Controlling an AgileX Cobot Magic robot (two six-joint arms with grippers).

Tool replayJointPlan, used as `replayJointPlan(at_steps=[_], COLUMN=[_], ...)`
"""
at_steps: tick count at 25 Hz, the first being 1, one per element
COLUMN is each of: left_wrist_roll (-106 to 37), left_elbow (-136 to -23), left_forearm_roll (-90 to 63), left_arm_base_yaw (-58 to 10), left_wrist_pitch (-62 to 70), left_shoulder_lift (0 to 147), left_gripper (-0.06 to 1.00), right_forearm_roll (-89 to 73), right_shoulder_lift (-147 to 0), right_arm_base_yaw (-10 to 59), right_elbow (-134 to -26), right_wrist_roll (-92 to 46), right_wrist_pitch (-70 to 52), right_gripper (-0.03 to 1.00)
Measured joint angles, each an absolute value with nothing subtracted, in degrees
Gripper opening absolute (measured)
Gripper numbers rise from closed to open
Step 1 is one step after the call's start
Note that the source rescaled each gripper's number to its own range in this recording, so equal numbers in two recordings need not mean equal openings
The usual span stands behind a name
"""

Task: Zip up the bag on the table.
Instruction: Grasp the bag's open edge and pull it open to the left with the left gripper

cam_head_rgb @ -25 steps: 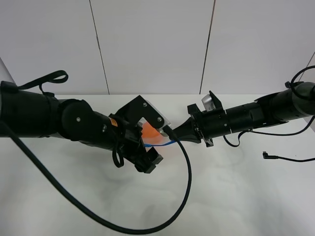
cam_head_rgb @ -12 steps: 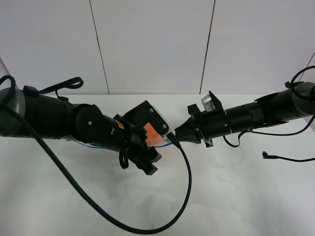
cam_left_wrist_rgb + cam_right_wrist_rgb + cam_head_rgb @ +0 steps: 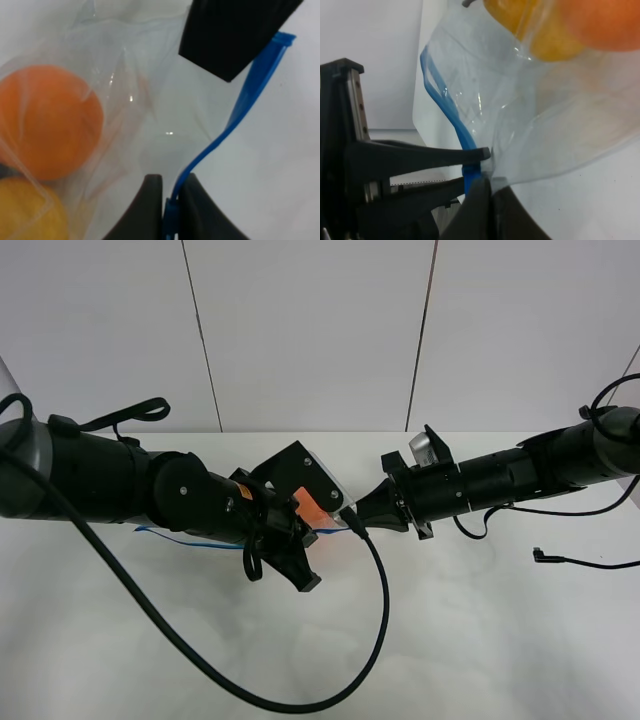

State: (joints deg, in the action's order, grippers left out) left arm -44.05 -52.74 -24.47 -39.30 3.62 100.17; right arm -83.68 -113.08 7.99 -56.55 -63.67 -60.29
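Two grippers hold the bag (image 3: 312, 505) near the middle of the table (image 3: 480, 640), a bit closer to the far edge. The left gripper (image 3: 169, 202) is squeezed narrow on the blue strip (image 3: 235, 115), which runs out between its fingers. The right gripper (image 3: 489, 186) is pinched tight on one end of the bag. An orange fruit (image 3: 47, 120) and a yellow fruit (image 3: 25, 212) show through the clear plastic.

The left arm (image 3: 150, 490) hides most of the bag (image 3: 318, 512) (yellow fruit (image 3: 25, 215) cut by the wrist picture's edge).
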Motion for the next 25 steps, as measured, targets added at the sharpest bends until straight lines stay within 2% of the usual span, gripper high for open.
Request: replayJointPlan(at_steps=[15,25], left_wrist_roll=[-44.1,-44.1], left_elbow=[-52.7,-52.7], left_forearm_roll=[-12.3,-11.6], left_arm_base_yaw=[-38.8,-28.7], left_wrist_pitch=[6.3,8.7], left_shoulder_lift=[100.2,100.2], left_gripper=[0.0,0.0], right_forearm_roll=[-83.6,-84.0], right_shoulder_lift=[-113.1,-113.1], right_arm_base_yaw=[8.0,8.0], right_elbow=[-56.6,-56.6], right_wrist_roll=[-63.7,-63.7], right_wrist_pitch=[-60.5,-59.8], right_gripper=[0.0,0.0])
